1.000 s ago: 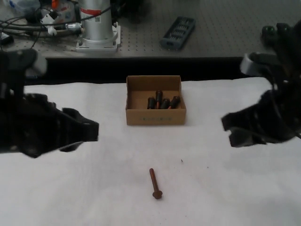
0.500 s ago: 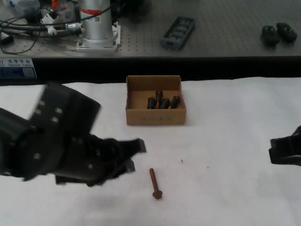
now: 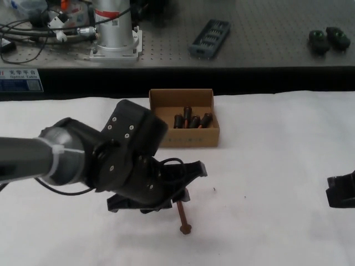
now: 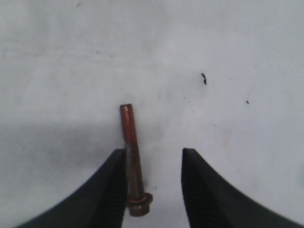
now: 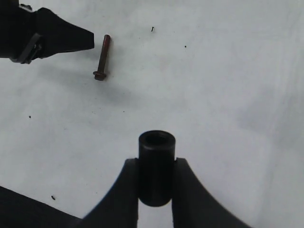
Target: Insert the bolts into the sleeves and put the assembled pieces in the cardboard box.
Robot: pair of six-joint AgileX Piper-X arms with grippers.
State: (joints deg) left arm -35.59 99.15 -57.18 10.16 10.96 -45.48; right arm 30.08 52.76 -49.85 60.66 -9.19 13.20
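The step in hand is the pickup of the loose bolt (image 3: 183,217), which lies flat on the white-covered surface (image 3: 266,166) at 6 o'clock from the cardboard box (image 3: 183,138), head toward 6 and threaded tip toward 12. The left end effector (image 4: 153,156) hangs right over it with its fingers spread. In the left wrist view the shank sits close against one finger's inner face rather than midway in the gap. The right end effector (image 5: 156,164), off at 3 o'clock near the edge of the high view, is pinching an upright black sleeve (image 5: 156,156) with its bore open upward. The next move probably calls for a small sideways correction to centre the shank, then a descent and a squeeze. After that comes a lift and careful alignment of the threaded tip with the sleeve's bore. Closing off-centre could roll or flick the bolt. The box already holds several dark assembled pieces (image 3: 191,120) and stands well apart from the bolt, so it should not hinder the grasp. At 12 o'clock, beyond the white cover, stand a metal post (image 3: 113,25), cables (image 3: 33,25), a black ridged part (image 3: 209,36) and two dark knobs (image 3: 327,39), all far from the work.
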